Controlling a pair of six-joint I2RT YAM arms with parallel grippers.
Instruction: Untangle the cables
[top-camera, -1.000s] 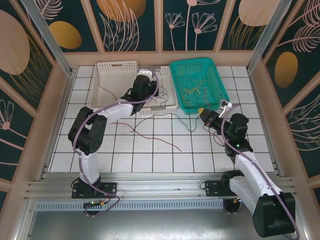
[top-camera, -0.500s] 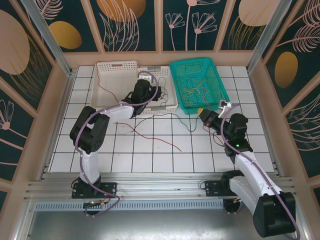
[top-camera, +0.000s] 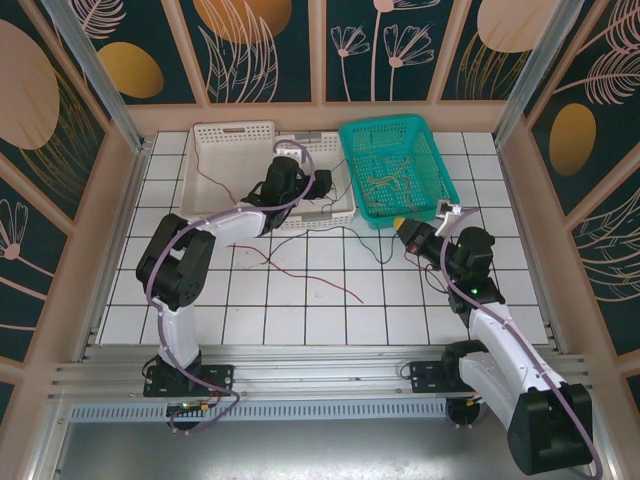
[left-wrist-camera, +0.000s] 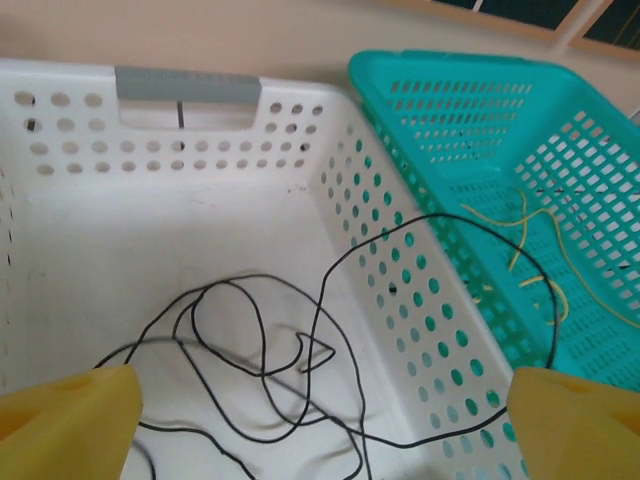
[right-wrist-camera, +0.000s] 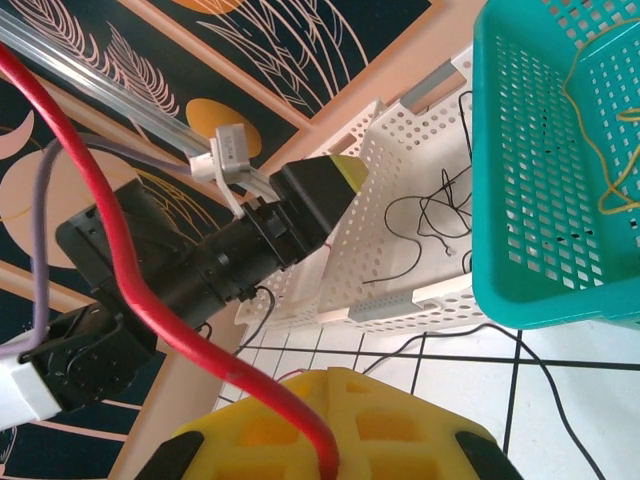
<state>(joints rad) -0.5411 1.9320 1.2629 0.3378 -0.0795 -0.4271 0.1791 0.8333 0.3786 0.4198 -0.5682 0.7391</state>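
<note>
In the white basket (left-wrist-camera: 150, 230), the black cable (left-wrist-camera: 262, 373) is seen lying in loose loops on the floor, with one strand arching over the perforated wall toward the teal basket (left-wrist-camera: 470, 75), where the yellow-olive cables (left-wrist-camera: 520, 225) are kept. A red cable (right-wrist-camera: 120, 260) is clamped in the right tool (right-wrist-camera: 320, 405), whose fingers are pressed together on it, and its free length is trailed across the desk (top-camera: 260, 310). Trouble may be expected from the strand hung over the wall: should it be crossed with the red cable on the tiles, a pull by the right arm could drag the black loops back out. A loop could also be caught on a finger of the left tool (left-wrist-camera: 320, 425) when that arm is lifted away, since its fingers are spread wide just above the coils and nothing is held between them. The left arm is stretched forward and bent down into the basket; the right arm is raised above the tiles near the teal basket, its wrist tilted toward the left arm.
</note>
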